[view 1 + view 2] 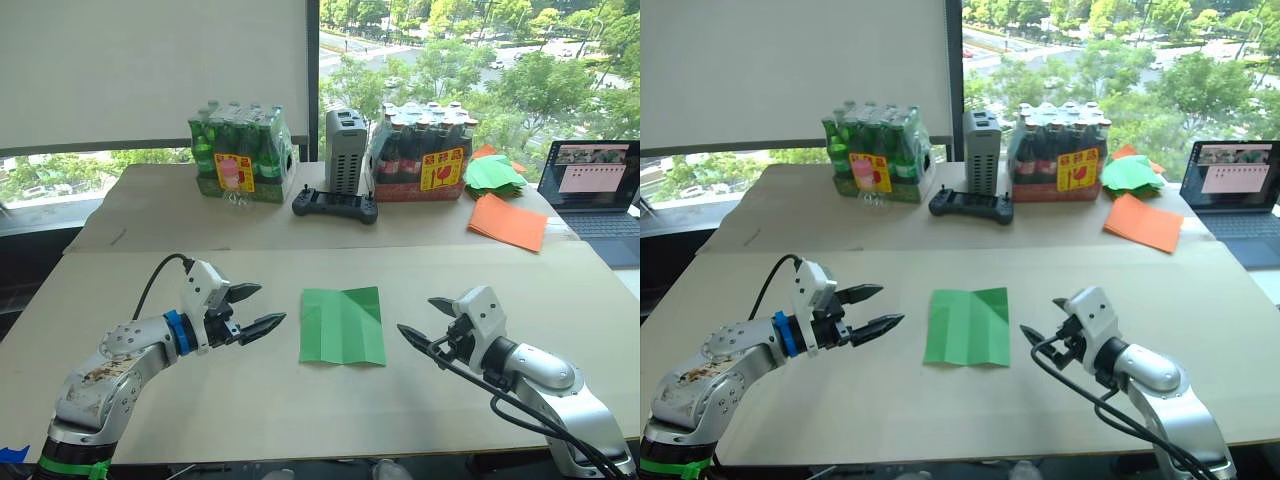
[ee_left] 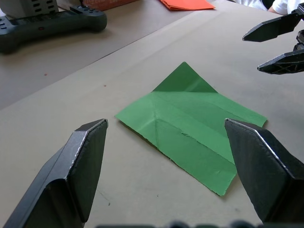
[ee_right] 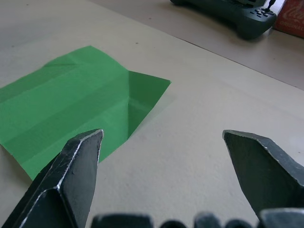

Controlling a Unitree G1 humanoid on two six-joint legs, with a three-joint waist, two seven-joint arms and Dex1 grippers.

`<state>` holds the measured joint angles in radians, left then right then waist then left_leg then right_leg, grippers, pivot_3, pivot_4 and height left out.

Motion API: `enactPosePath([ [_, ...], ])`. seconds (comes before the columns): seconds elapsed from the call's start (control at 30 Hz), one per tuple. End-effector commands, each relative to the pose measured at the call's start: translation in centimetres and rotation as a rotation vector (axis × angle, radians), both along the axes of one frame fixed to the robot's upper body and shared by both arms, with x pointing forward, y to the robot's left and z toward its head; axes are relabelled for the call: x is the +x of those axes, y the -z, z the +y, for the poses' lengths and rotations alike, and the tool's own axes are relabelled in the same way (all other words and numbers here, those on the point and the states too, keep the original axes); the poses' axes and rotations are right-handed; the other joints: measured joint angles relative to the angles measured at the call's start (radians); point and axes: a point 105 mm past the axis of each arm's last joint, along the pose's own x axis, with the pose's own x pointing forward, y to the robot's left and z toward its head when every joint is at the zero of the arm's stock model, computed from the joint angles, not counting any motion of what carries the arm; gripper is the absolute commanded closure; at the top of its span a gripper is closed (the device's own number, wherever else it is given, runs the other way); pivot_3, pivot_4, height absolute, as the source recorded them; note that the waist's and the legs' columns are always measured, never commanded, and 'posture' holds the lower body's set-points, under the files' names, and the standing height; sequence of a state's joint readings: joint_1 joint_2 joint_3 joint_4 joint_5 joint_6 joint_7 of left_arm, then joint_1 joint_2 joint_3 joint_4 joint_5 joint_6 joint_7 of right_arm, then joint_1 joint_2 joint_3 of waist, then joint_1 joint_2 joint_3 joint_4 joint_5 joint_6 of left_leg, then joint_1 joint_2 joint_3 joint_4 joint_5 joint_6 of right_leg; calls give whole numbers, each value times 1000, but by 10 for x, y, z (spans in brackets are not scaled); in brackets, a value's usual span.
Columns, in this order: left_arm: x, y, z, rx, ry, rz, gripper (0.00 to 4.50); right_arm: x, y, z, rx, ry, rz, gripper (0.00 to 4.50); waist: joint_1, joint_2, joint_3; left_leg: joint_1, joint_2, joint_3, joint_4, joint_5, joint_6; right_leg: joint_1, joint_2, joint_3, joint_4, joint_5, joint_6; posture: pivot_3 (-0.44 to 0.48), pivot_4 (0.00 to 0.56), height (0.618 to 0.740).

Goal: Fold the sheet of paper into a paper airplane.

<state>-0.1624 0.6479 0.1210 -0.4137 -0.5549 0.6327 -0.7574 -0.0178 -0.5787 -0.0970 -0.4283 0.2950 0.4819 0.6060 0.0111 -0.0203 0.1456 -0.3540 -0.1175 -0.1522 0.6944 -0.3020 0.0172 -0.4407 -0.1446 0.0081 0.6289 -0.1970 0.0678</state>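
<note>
1. Left eye view: the sheet of paper [image 1: 343, 325] lies flat on the table [image 1: 300, 420] between both grippers, creased, far corners still open.
2. Left gripper [image 1: 262, 308] and right gripper [image 1: 418, 318] gape wide, holding nothing; nearly all folding remains.

Bright window [image 1: 470, 50] daylight; soft shadows, wrist views perhaps slightly blurred.
</note>
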Motion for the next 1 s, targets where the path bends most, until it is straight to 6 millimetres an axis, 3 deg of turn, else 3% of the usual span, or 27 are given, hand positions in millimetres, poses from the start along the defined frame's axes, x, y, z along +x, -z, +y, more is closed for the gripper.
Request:
enactPosePath([
  [0.03,4,-8,0,7,2,-44,349,0,-18,5,3,-26,-89,41,0,0,0,0,0,0,0,0,0,0,0,0,0,0,0,0,150,707],
  [0.43,10,1,-8,26,20,-19,349,0,-18,5,2,-22,-95,41,0,0,0,0,0,0,0,0,0,0,0,0,-1,0,0,0,150,707],
  [0.57,12,3,-25,23,117,-29,1517,-1,-16,6,-2,-22,-91,0,1,0,0,0,0,0,0,0,0,0,0,0,0,0,0,0,150,707],
  [0.87,38,39,-64,149,244,-21,4473,3,-14,5,-18,-4,-82,0,0,-1,0,0,0,1,0,1,-2,0,0,1,-1,1,1,0,150,707],
  [1.0,47,41,-78,142,253,-11,4473,2,-13,6,-28,-6,-79,0,1,-1,0,-1,-1,1,0,1,-2,0,0,1,-2,1,2,0,150,707],
])
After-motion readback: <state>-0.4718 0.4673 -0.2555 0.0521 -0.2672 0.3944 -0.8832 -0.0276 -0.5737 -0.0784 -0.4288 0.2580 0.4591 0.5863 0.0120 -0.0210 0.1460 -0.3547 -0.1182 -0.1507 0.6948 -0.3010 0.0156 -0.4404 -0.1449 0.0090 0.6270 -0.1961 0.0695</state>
